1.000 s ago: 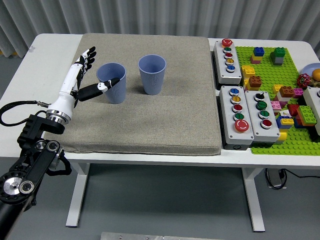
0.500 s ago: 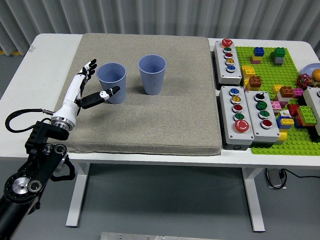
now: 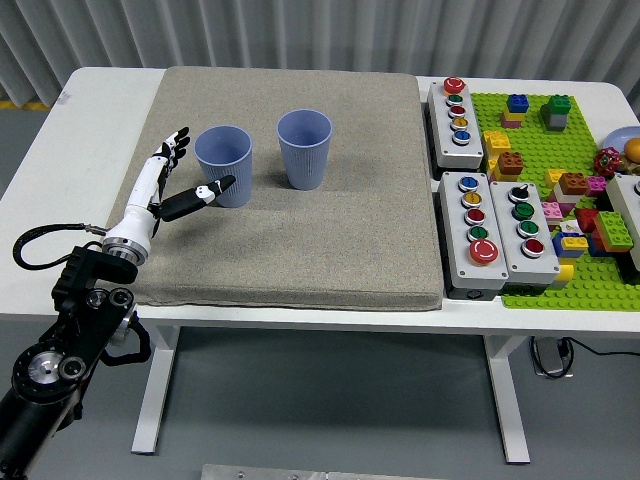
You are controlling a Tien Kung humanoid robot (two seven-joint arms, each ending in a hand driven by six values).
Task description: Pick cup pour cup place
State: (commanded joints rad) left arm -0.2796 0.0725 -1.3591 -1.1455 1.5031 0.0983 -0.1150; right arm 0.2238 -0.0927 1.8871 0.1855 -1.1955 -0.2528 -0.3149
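Two blue ribbed cups stand upright on the grey mat (image 3: 300,240). The left cup (image 3: 224,165) is near the mat's left side, the right cup (image 3: 304,148) a little farther back and to its right. My left hand (image 3: 190,170) is open just left of the left cup, its fingers (image 3: 172,148) spread upward and its thumb pointing at the cup's lower wall without gripping it. Whether either cup holds anything is not visible. The right arm is out of view.
Grey button boxes (image 3: 455,112) (image 3: 498,225) with coloured buttons line the mat's right edge. Beyond them lies a green baseplate (image 3: 560,200) covered with coloured bricks. A black cable (image 3: 40,245) loops by my left forearm near the table's left edge.
My left hand has barely moved from its place by the left cup. Its thumb is still at the cup's wall. Both cups stay put.
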